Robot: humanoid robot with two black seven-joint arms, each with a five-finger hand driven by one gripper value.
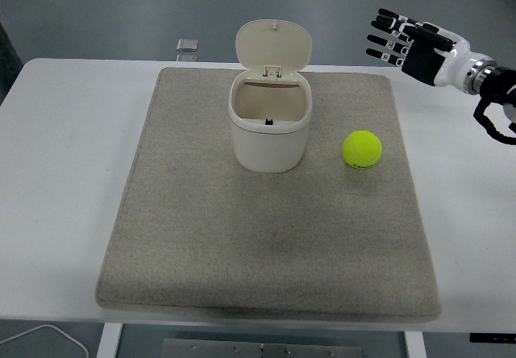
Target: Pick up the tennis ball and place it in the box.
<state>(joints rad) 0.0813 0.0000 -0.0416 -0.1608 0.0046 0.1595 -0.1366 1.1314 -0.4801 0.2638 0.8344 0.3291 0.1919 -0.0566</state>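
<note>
You see the right hand (407,43), fingers (385,34) spread and empty, above the white table (64,148); grey mat (266,237) lies below-left of them.

There are no words or numbers to read here. The white box (270,124), its open lid (273,45) and the yellow tennis ball (362,149) show no print. The small grey thing (187,46) far back is too tiny to tell.

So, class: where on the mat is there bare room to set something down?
The whole near half of the mat is bare, as is the strip left of the box. The tightest spot is the gap between the box and the tennis ball. The right hand hovers beyond the far right corner.
</note>
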